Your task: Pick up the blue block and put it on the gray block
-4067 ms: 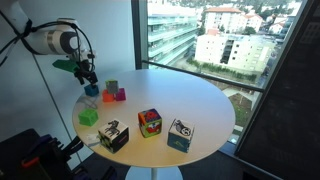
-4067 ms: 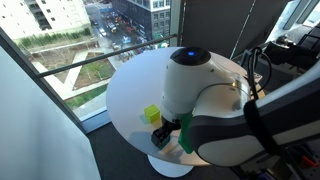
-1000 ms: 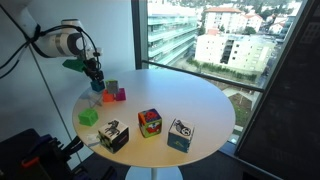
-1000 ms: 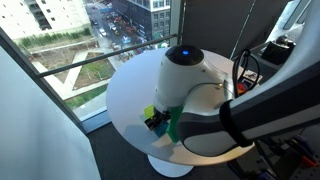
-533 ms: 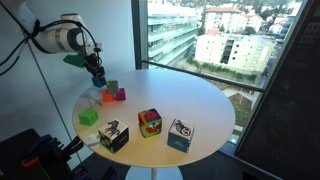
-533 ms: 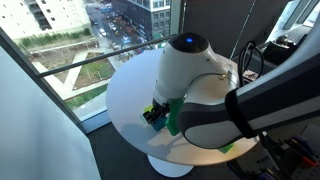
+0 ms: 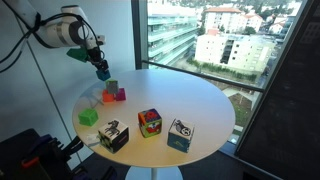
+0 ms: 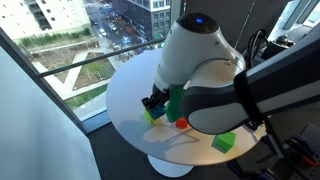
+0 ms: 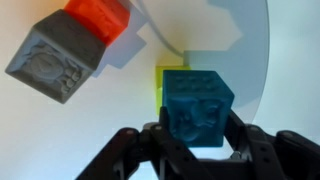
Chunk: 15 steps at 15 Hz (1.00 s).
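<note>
My gripper (image 7: 101,69) is shut on the small teal-blue block (image 7: 102,74) and holds it in the air at the back left of the round white table (image 7: 190,100). The pale gray block (image 7: 111,87) with a greenish tint sits on the table just below and beside the held block. In the wrist view the blue block (image 9: 197,100) fills the space between the dark fingers (image 9: 160,140) of the gripper (image 9: 198,128). There only the edge of a yellow-green block peeks out behind the blue block. In an exterior view it (image 8: 149,117) lies under the gripper (image 8: 155,103).
An orange block (image 7: 108,98) and a magenta block (image 7: 119,95) lie close in front of the gray block. A bright green cube (image 7: 88,116) and three picture-covered cubes (image 7: 150,122) stand nearer the front edge. Windows run behind the table.
The gripper has carried the blue block up off the table and sideways, until it is over the yellow-green block. The other blocks have not moved.
</note>
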### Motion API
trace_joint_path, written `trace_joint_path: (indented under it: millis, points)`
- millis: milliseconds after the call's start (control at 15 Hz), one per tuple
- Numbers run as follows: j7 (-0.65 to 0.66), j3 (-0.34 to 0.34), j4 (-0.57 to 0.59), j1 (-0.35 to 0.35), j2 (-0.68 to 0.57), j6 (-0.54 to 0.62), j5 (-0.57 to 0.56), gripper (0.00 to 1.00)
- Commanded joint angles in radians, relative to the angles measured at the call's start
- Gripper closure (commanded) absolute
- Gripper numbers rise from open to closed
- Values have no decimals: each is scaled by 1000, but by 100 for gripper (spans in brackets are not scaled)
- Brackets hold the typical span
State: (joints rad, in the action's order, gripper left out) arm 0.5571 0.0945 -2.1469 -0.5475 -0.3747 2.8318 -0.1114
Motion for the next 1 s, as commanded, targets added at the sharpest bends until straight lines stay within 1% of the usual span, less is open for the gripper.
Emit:
trace_joint_path:
  millis: [0, 200, 467, 933]
  points:
    - [56, 14, -1, 11, 35, 10, -48, 70]
    - [69, 22, 3, 23, 49, 4, -58, 70]
    - [52, 11, 4, 60, 75, -28, -55, 70]
    - [13, -48, 10, 146, 142, -168, -36, 70]
